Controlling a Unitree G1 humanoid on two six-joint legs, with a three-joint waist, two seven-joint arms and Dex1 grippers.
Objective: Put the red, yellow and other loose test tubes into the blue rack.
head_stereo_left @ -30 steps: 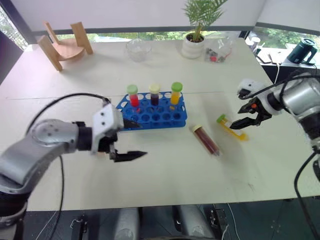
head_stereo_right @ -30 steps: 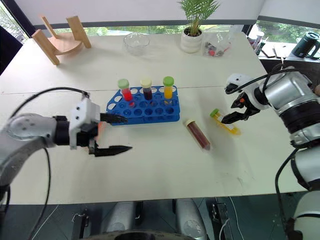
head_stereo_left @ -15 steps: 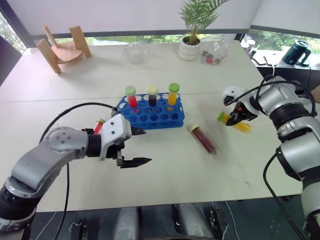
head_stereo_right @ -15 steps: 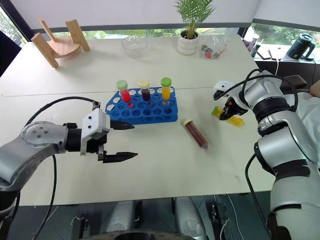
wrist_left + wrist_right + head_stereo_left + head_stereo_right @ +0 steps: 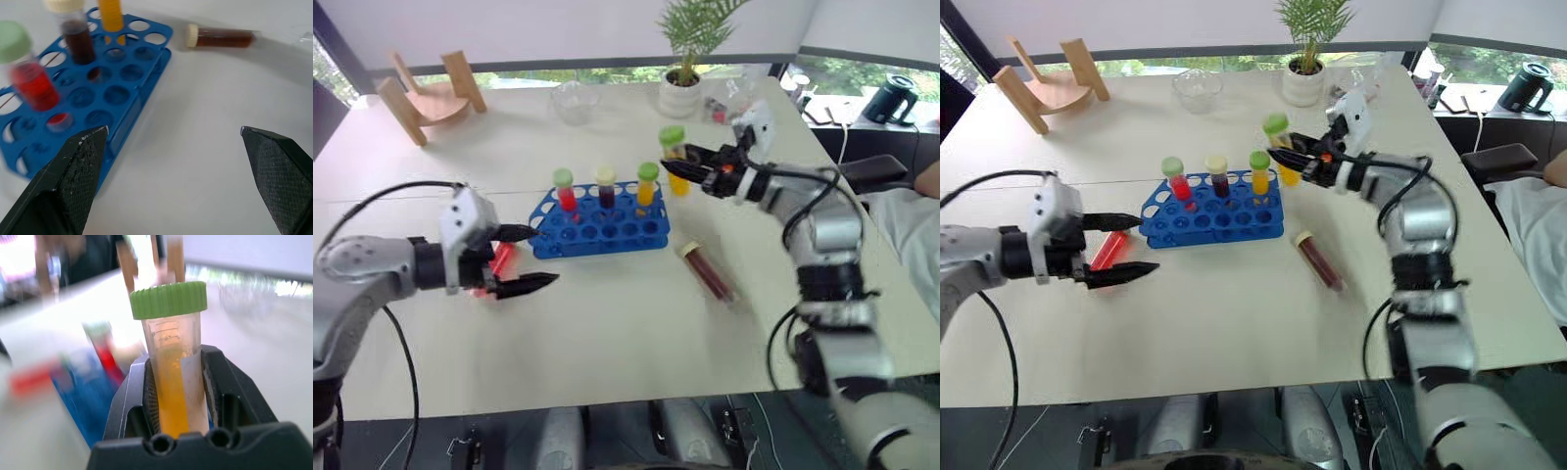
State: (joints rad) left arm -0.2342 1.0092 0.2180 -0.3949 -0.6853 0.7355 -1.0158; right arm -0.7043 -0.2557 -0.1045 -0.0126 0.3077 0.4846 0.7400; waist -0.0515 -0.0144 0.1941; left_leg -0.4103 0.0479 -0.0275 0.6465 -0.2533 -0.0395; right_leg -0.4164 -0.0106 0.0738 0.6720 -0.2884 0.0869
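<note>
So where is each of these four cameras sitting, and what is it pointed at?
Left eye and right eye: on the head, looking forward and down at the table; both arms show.
Left wrist: on the left arm, looking past the left gripper, its fingers wide apart, at the blue rack and a brown tube lying on the table.
Right wrist: on the right arm, looking along the right gripper, clamped on the yellow tube.
Shared: the blue rack shows in the head views and both wrist views.
</note>
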